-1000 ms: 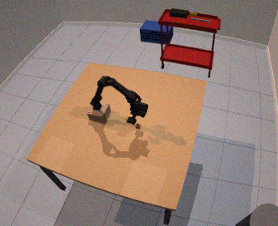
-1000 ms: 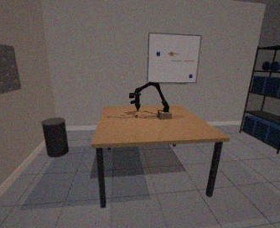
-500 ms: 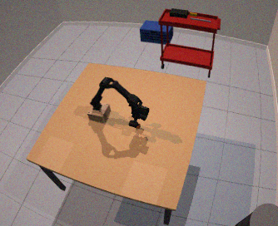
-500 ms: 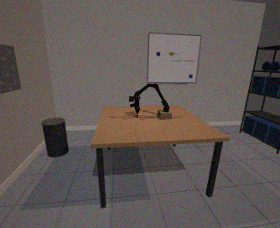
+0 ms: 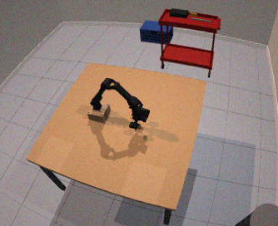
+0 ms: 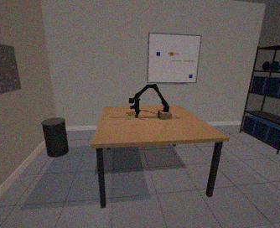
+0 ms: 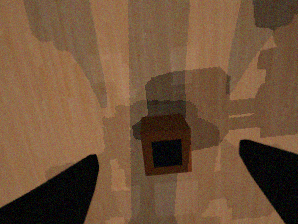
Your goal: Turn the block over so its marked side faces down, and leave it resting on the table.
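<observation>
My gripper [image 5: 135,125] [image 6: 137,114] [image 7: 168,153] is wide open and holds nothing. In the wrist view, the small brown block [image 7: 167,145] sits on the wooden table [image 5: 113,174] [image 6: 156,132] [image 7: 45,115], between the two finger tips and touching neither. One side shows a dark square. The whiteboard [image 6: 173,69] has marks too small to read.

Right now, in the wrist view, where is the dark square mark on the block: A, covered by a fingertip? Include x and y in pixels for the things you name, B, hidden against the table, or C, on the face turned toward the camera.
C: the dark square [image 7: 167,153] shows plainly on the block's [image 7: 165,123] camera-facing side.
</observation>
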`<state>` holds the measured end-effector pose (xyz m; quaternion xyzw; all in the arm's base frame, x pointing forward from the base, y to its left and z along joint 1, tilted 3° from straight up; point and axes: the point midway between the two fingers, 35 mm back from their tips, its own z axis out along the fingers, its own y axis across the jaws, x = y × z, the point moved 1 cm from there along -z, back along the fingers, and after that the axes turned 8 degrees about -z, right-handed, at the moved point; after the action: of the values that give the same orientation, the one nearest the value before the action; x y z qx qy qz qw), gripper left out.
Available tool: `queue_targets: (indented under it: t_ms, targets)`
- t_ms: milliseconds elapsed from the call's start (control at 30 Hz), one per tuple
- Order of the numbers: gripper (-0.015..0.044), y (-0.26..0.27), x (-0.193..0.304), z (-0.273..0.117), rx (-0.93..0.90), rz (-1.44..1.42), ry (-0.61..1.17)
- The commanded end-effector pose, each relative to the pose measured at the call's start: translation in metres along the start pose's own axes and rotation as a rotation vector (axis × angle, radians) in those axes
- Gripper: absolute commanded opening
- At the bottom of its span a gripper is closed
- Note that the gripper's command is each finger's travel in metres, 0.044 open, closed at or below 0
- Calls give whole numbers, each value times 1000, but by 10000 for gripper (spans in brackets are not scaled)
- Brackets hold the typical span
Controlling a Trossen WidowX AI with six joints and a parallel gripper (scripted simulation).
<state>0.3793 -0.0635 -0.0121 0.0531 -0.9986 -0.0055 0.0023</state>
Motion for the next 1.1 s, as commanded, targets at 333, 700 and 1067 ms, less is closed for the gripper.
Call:
queue_targets:
  t_ms: [333,700,1067]
  targets:
    - [361,1,0,17,-4,2,0]
    - [92,1,0,17,-4,2,0]
    - [19,1,0,17,-4,2,0]
